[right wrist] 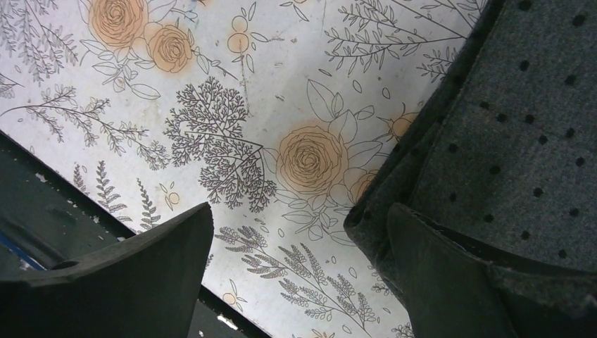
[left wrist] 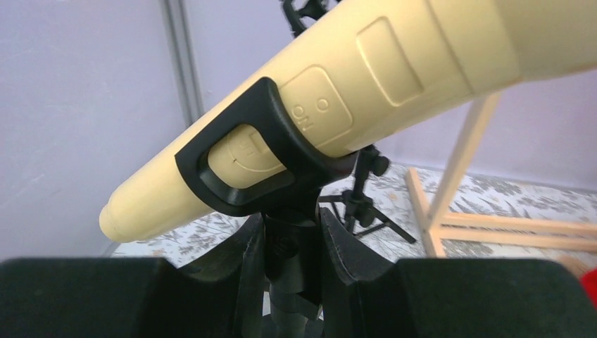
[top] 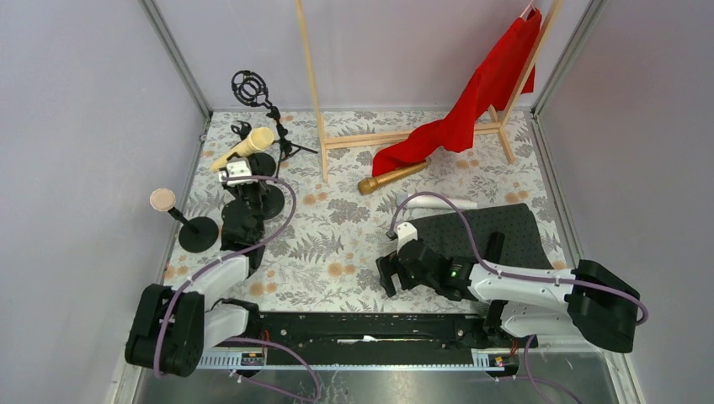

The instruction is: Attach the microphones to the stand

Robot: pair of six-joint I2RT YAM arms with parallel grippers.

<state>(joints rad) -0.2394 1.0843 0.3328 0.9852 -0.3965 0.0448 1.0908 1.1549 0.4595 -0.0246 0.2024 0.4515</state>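
Left tool point(left wrist: 292, 274): fingers pressed against the stem of a desk stand point(left wrist: 290, 243), one on each side, directly under its black clip point(left wrist: 232, 158). Pale yellow microphone point(left wrist: 366, 77) sits tilted in that clip. Right tool point(right wrist: 299, 218): spread, holding nothing, above the floral surface point(right wrist: 211, 91), beside the dotted mat point(right wrist: 521, 120). Gold microphone point(top: 391, 178) and white microphone point(top: 438, 202) lie beyond it.

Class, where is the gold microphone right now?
In the top view the gold microphone lies flat just right of centre, beside the red cloth's lower end, beyond the white microphone.
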